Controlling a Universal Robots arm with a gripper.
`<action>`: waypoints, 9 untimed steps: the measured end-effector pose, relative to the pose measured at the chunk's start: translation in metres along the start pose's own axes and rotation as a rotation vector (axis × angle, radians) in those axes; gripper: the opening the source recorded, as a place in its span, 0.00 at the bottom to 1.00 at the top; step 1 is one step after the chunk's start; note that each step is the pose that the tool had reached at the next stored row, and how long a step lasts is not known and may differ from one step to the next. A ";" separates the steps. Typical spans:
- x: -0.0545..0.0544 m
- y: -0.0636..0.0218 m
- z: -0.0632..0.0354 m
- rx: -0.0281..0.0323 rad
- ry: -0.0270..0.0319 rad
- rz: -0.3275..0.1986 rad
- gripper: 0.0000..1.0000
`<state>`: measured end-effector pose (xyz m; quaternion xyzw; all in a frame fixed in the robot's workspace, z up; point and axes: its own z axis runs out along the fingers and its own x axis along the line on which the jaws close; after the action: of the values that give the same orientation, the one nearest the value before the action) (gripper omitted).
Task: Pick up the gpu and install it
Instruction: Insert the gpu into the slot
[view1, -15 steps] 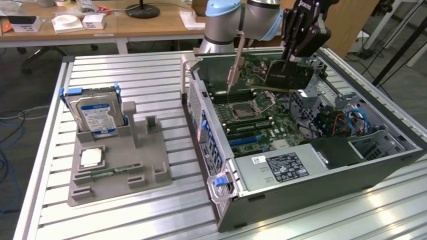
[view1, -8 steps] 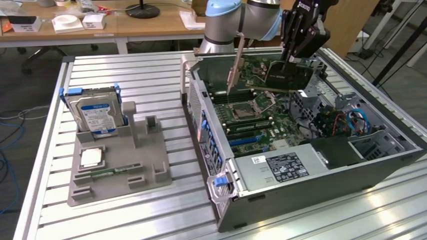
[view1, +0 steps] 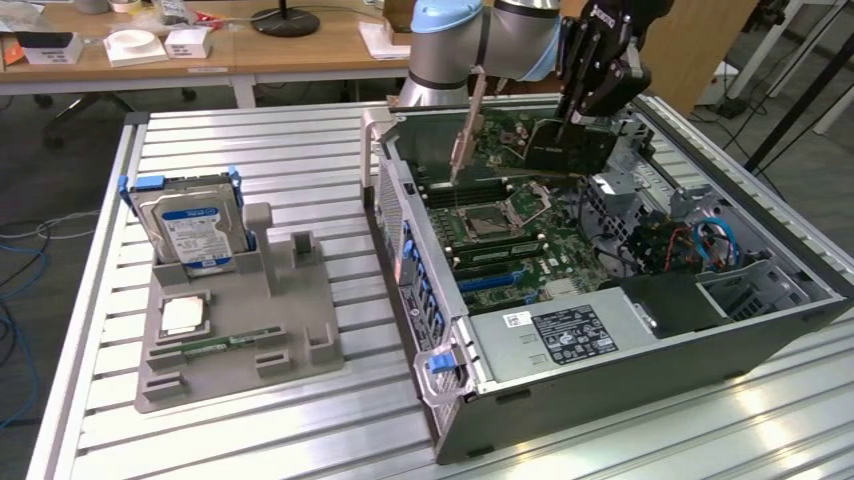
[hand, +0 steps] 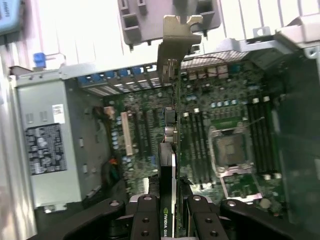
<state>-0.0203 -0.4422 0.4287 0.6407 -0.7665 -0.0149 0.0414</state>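
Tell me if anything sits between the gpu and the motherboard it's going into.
Nothing visible does. The pincer holds the gpu on edge above the open computer case, and the motherboard beneath it shows bare slots with no cable or part across them.

silver arm (view1: 514, 40) with pale blue joint cap, black end effector (view1: 577, 118).
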 end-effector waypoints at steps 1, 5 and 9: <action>0.000 0.0000 0.0000 -0.0030 -0.0175 -0.004 0.26; 0.000 0.0000 0.0000 -0.0151 -0.0892 -0.017 0.26; 0.000 0.0000 0.0000 -0.0264 -0.1595 -0.029 0.26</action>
<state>-0.0202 -0.4422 0.4287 0.6479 -0.7578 -0.0766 -0.0116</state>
